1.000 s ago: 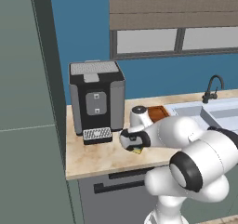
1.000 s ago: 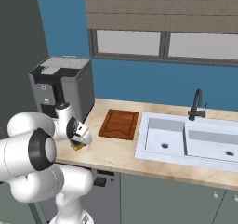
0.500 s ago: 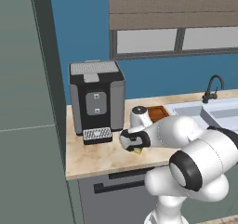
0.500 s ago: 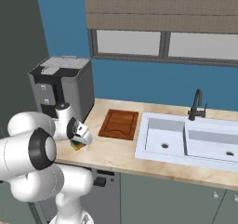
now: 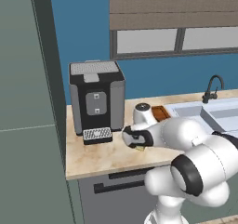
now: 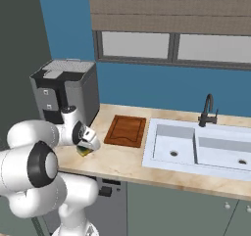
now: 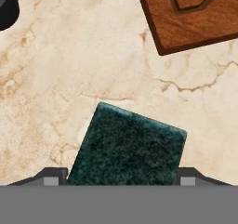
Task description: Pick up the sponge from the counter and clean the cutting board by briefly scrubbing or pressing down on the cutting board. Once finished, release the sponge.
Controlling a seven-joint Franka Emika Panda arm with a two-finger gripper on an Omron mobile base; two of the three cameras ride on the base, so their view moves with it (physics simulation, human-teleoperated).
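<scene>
The sponge lies on the beige counter with its dark green top facing the hand camera. My gripper is down over it, and a fingertip presses each side, so it is shut on the sponge. From the base views the gripper sits low on the counter, with a sliver of yellow sponge below it. The reddish-brown cutting board lies a short way off, toward the sink.
A black and grey coffee machine stands at the back left with its drip tray in front. The pale sink and black faucet lie right of the board. The counter's front edge is near the sponge.
The fingers have closed in against the sponge's sides. The arm and the sponge have shifted a little toward the cutting board.
</scene>
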